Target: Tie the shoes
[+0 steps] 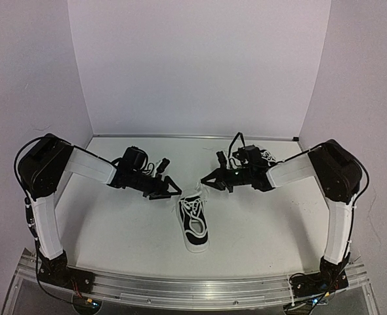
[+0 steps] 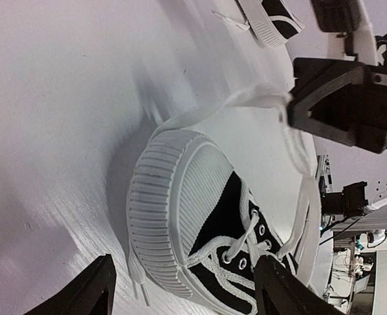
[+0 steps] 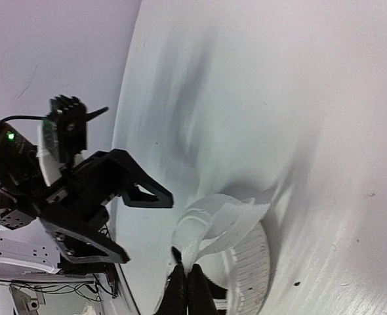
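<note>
Your white tabletop (image 1: 115, 223) stands between plain white walls (image 1: 193, 65). The near shoe (image 1: 194, 224) lies mid-table, and the second shoe (image 1: 267, 156) sits behind it to the right. At the near shoe's toe end, your right gripper (image 1: 205, 182) pinches a lace (image 2: 246, 98), and your left gripper (image 1: 172, 191) gapes empty.

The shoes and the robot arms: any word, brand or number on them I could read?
None: no readable text in any view.
The near shoe: black canvas, white laces, ribbed toe cap, no brand.
The far shoe: mostly hidden behind the right arm.
That arm and the left arm: no legible label, only a small green light.
</note>
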{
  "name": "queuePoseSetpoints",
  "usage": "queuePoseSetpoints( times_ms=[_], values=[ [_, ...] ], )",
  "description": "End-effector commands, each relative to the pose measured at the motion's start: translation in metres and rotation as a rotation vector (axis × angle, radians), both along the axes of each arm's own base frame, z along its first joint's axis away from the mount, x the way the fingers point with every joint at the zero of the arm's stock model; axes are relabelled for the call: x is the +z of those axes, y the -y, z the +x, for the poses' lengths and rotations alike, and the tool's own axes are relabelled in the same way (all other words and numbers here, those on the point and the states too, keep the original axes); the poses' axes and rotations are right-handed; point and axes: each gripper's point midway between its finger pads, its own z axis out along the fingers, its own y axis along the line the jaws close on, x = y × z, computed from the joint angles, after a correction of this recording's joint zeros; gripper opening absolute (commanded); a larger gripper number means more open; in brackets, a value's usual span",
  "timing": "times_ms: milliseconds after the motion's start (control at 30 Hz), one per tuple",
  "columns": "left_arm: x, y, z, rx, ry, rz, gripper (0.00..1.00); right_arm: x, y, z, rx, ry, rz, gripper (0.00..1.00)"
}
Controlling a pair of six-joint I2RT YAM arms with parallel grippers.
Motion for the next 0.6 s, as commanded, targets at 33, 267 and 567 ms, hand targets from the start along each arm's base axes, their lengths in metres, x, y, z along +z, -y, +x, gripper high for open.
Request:
queuePoseSetpoints(
  times_ms=[33, 267, 567],
  values=[
    [0.045, 0.0, 0.011, 0.005, 0.109, -0.025, 0.76, 0.106, -0.012, 0.007, 0.04, 0.256, 0.132, 0.0],
    [0.068, -0.008, 0.018, 0.035, 0.153, -0.027, 0.77, 0.156, -0.026, -0.005, 0.106, 0.345, 0.201, 0.0],
    [0.096, -0.031, 0.023, 0.123, 0.213, -0.027, 0.8, 0.152, -0.07, -0.06, 0.316, 0.411, 0.138, 0.0]
  ],
)
